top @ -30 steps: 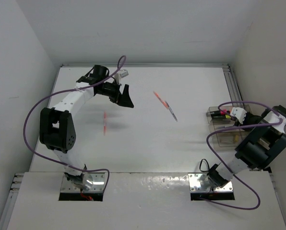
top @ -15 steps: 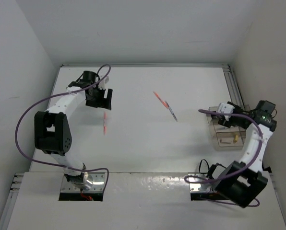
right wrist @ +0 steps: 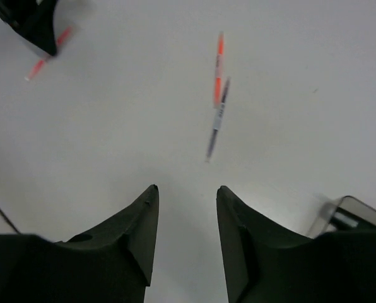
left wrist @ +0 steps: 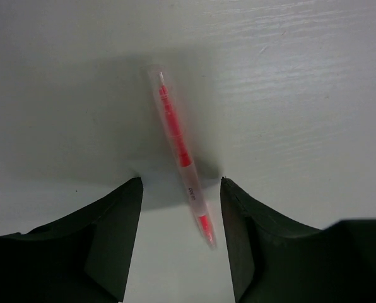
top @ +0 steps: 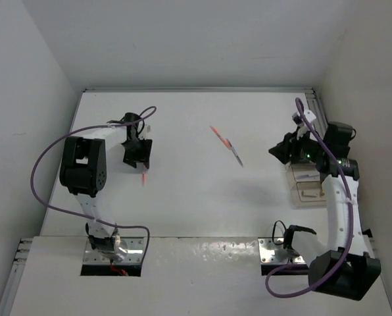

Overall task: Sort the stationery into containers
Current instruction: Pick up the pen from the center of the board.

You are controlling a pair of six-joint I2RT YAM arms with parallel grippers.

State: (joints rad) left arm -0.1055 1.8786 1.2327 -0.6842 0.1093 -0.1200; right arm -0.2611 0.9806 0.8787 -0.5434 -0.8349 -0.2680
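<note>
A clear pen with a red core lies on the white table and runs down between my left gripper's two black fingers. The jaws are open astride its lower end, with a gap on each side. From above, the left gripper points down over this red pen. An orange pen and a dark thin pen lie end to end mid-table. My right gripper hangs open and empty left of the clear containers, facing those pens.
The two clear boxes sit by the table's right edge, partly under my right arm; one corner shows in the right wrist view. A small pale piece lies in the nearer box. Purple cables loop off both arms.
My left gripper came down from nearer the table's middle onto the red pen, its jaws narrowing. The right arm lifted off the containers and swung left toward the table's middle.
</note>
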